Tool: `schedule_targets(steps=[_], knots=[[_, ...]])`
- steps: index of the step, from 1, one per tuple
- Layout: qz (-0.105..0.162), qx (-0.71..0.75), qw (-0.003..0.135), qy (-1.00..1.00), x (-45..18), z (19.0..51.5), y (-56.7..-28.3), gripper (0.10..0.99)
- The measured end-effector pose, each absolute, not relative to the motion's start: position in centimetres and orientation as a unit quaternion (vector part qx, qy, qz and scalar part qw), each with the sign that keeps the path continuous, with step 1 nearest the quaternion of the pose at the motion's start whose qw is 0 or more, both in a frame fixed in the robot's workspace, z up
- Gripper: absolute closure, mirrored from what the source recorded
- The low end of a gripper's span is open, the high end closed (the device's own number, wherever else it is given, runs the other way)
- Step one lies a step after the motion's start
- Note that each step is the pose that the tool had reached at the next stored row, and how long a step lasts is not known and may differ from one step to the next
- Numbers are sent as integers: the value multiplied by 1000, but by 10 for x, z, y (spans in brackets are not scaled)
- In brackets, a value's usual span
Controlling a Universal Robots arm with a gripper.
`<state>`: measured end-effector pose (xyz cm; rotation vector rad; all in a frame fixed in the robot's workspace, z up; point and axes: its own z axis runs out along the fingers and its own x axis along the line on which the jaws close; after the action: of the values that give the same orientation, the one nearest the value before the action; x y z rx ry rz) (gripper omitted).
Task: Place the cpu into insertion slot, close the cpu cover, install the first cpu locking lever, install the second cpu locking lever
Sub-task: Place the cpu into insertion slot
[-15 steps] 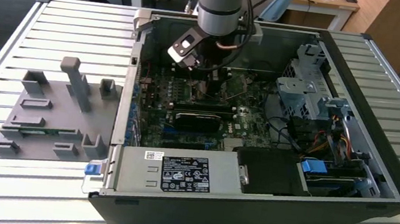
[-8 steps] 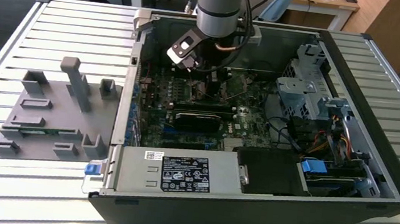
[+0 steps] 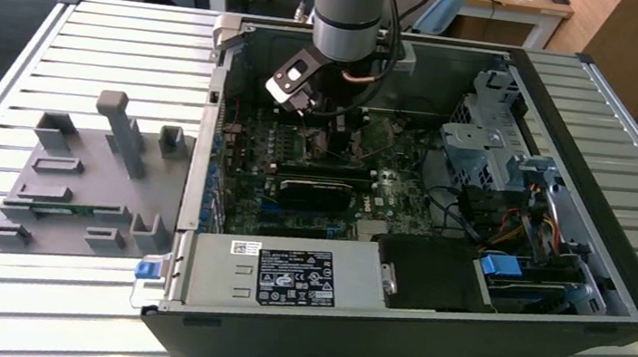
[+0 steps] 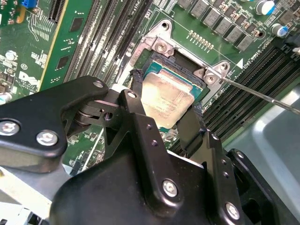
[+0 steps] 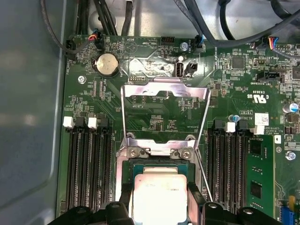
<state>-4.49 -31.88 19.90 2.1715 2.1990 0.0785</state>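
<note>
The gripper [image 4: 166, 96] is clamping the cpu [image 4: 164, 102] by two opposite edges, its fingers [image 4: 133, 101] narrowed to the chip's width. It is working at the far end of the motherboard [image 3: 291, 203] inside the open computer case [image 3: 422, 337]. The chip is lying in or just over the insertion slot [image 4: 161, 64]; which of the two cannot be told. In the first wrist view the cpu cover [image 5: 164, 88] is standing flipped open beyond the socket, and a thin locking lever [image 5: 202, 161] is lying unlatched just beside it. Judging by this, placement is under way, while cover and both levers are not yet done.
</note>
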Motion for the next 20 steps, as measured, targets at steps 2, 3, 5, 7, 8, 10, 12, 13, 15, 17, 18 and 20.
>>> schedule_targets(steps=[2,3,5,7,8,10,12,13,15,17,18,20], knots=[[25,702,25,711,-45,197,-319,545],[25,702,25,711,-45,197,-319,545],[25,702,25,711,-45,195,-319,545],[25,702,25,711,-45,194,-319,545],[25,702,25,711,-45,194,-318,545],[25,702,25,711,-45,193,-318,545],[25,702,25,711,-45,193,-318,545],[25,702,25,711,-45,193,-318,545],[25,702,25,711,-45,193,-318,545],[25,702,25,711,-45,193,-318,545],[25,702,25,711,-45,193,-318,545],[25,702,25,711,-45,193,-318,533]])
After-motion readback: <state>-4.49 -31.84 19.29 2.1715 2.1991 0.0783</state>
